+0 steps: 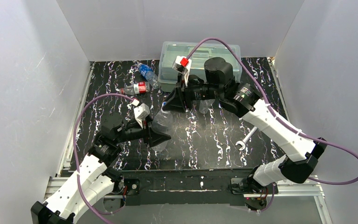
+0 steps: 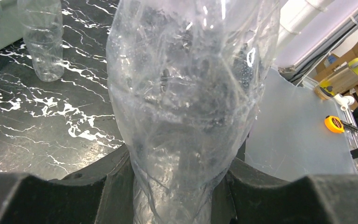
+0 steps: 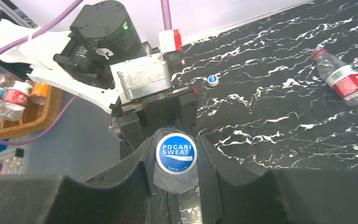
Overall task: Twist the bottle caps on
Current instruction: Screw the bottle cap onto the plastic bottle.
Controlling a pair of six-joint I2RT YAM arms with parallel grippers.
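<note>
- Pinching the blue cap [image 3: 176, 152] between narrowed fingers, my right claw [image 3: 175, 163] has the cap's printed top facing my wrist.
- It sits at the neck of the clear bottle [image 2: 186, 93], whose long axis runs straight on into my left claw [image 2: 177, 186], clamped round its body.
- My right claw must twist about that axis, I judge.
- Below is the black marbled table [image 1: 205, 140], with white walls [image 1: 28, 70] around.

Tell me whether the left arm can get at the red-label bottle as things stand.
Probably not yet. The left gripper is shut on the plain bottle, while the right gripper holds the blue cap at its neck. The red-label bottle lies farther back, nothing standing between.
</note>
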